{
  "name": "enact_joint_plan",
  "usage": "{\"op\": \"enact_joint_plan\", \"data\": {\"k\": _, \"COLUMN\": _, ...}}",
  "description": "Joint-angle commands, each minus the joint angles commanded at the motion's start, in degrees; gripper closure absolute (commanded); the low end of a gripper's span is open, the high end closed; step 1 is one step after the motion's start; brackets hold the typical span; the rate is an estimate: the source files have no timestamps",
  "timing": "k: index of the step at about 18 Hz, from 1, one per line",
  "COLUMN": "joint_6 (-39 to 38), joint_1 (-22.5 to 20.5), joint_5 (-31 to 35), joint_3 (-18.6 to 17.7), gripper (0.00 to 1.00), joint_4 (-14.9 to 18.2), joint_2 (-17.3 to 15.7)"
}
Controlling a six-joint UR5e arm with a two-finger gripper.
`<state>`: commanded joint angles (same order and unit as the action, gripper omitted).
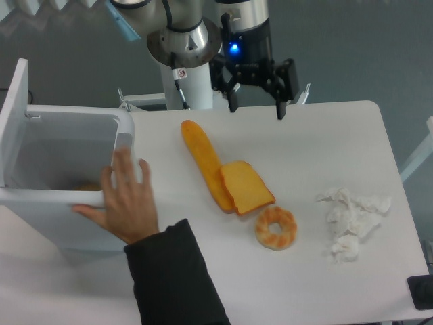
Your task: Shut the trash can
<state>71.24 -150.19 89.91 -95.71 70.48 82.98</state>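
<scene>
Camera view: the trash can (64,179) sits at the bench's (318,145) left end, its lid (15,118) upright on the far-left rim. My pincer (256,110) hangs spread and empty, well right of the can. The lid looks light, stiff, smooth; I'd push its top edge, not pinch. A person's hand (125,200) rests on the can's right rim.

The large white boxy plastic trash can (40,203) stands at nine o'clock on the white table (304,156), the black two-finger gripper (256,112) at twelve, the crumpled white tissue (352,220) at three
</scene>
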Motion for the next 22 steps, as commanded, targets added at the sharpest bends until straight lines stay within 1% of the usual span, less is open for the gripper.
{"op": "enact_joint_plan", "data": {"k": 3, "joint_6": 8.80, "joint_1": -2.82, "joint_5": 0.00, "joint_3": -0.79, "gripper": 0.00, "joint_4": 2.38, "joint_2": -1.94}}
{"op": "enact_joint_plan", "data": {"k": 5, "joint_6": 11.28, "joint_1": -3.44, "joint_5": 0.00, "joint_3": -0.88, "gripper": 0.00, "joint_4": 3.61, "joint_2": -2.90}}
{"op": "enact_joint_plan", "data": {"k": 7, "joint_6": 11.38, "joint_1": -3.44, "joint_5": -0.09, "joint_3": -1.49, "gripper": 0.00, "joint_4": 3.35, "joint_2": -3.35}}
{"op": "enact_joint_plan", "data": {"k": 10, "joint_6": 11.38, "joint_1": -2.91, "joint_5": -0.44, "joint_3": -1.49, "gripper": 0.00, "joint_4": 3.09, "joint_2": -3.17}}
{"op": "enact_joint_plan", "data": {"k": 22, "joint_6": 11.20, "joint_1": -2.30, "joint_5": -0.70, "joint_3": -2.46, "gripper": 0.00, "joint_4": 3.17, "joint_2": -3.52}}
